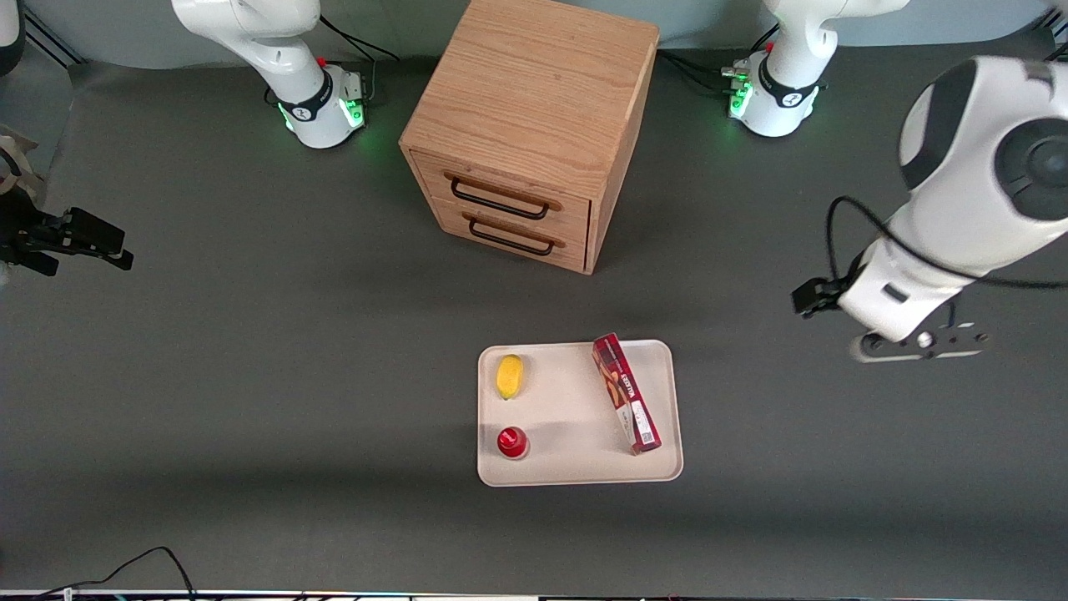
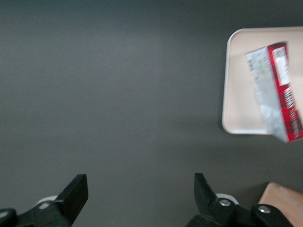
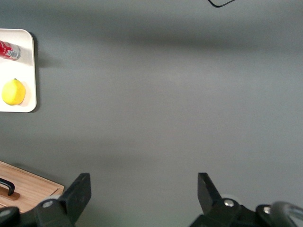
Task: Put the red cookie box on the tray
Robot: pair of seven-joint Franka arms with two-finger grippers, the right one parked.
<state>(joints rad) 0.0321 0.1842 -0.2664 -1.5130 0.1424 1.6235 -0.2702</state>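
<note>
Dark grey table (image 1: 250,376) carrying everything, hand (image 2: 140,196) hovering wide and holding nothing, red cookie box (image 1: 626,405) lying on tray (image 1: 576,467) well apart from it

Red cookie box (image 1: 627,393) flat on tray (image 1: 576,467); pincer (image 2: 141,198) apart.

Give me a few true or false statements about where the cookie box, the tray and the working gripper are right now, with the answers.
1. The red cookie box lies on the tray. True.
2. The gripper is shut on the box. False: it is open, holds nothing and is over bare table toward the working arm's end.
3. A yellow lemon and a small round red object share the tray with the box. True.
4. The lemon touches the box. False: bare tray separates them.
5. A drawer of the wooden cabinet is pulled open. False: both drawers are closed.
</note>
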